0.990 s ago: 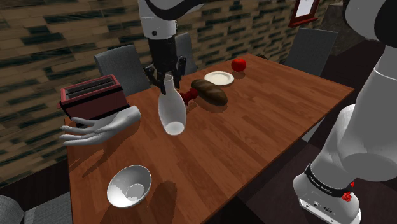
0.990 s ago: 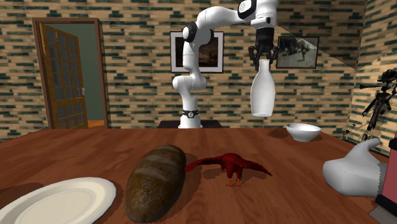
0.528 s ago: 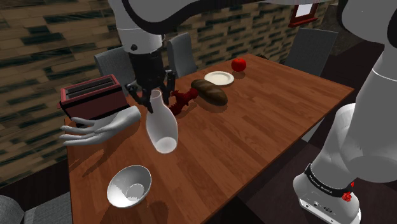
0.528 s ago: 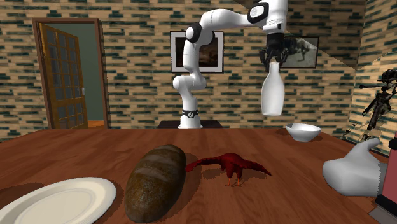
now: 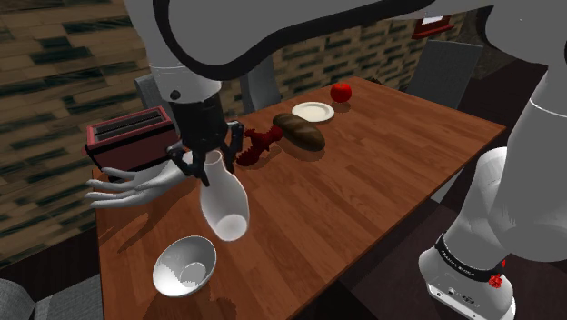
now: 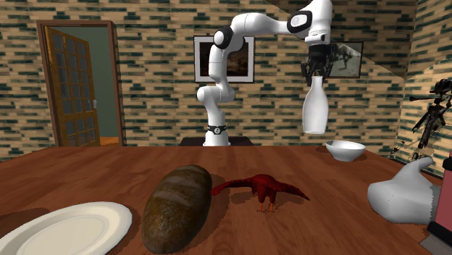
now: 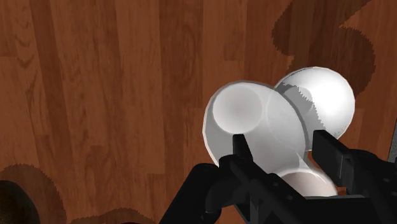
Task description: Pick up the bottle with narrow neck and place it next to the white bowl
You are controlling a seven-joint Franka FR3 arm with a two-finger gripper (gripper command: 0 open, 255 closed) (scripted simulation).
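Note:
A white bottle [image 5: 223, 200] with a narrow neck hangs above the wooden table [image 5: 363, 173], held by its neck in my black gripper [image 5: 209, 162], which is shut on it. In the second exterior view the bottle [image 6: 316, 110] hangs upright from the gripper [image 6: 316, 78], a little above and to the left of the white bowl [image 6: 345, 150]. In the shoulder view the bowl [image 5: 185, 265] lies on the table just below and left of the bottle. The wrist view looks down along the bottle [image 7: 254, 133] with the bowl [image 7: 331, 105] partly behind it.
A white hand model [image 5: 145, 185] and a red toaster [image 5: 134, 138] stand at the shoulder view's left. A red bird figure [image 5: 258, 144], a bread loaf [image 5: 301, 132], a white plate [image 5: 313, 112] and a tomato [image 5: 341, 92] lie further back. Grey chairs [image 5: 447, 68] surround the table.
The arm has carried the bottle toward the bowl: down and left in the shoulder view, right in the second exterior view. The grip on the neck is unchanged.

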